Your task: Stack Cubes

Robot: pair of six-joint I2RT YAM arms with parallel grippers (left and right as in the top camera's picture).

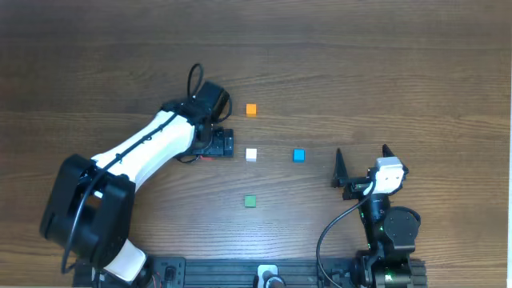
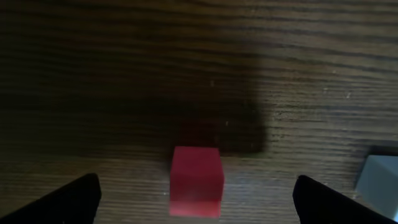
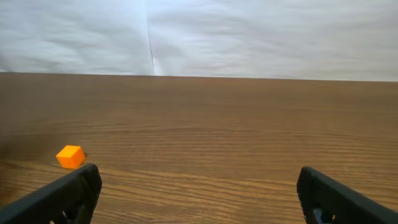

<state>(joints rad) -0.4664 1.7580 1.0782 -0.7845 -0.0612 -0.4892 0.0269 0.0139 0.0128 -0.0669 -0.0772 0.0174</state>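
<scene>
Currently the left gripper [image 2: 198,190] sits left of centre in the top view, fingers spread wide; the red cube [image 2: 196,186] lies on the table [image 1: 384,64] between them, touching neither. White cube [image 1: 251,154] is just right of that gripper, blue cube [image 1: 298,155] farther right, orange cube [image 1: 251,110] above, green cube [image 1: 250,202] below. Right gripper [image 1: 362,160], lower right, is wide open, holding nothing.
</scene>
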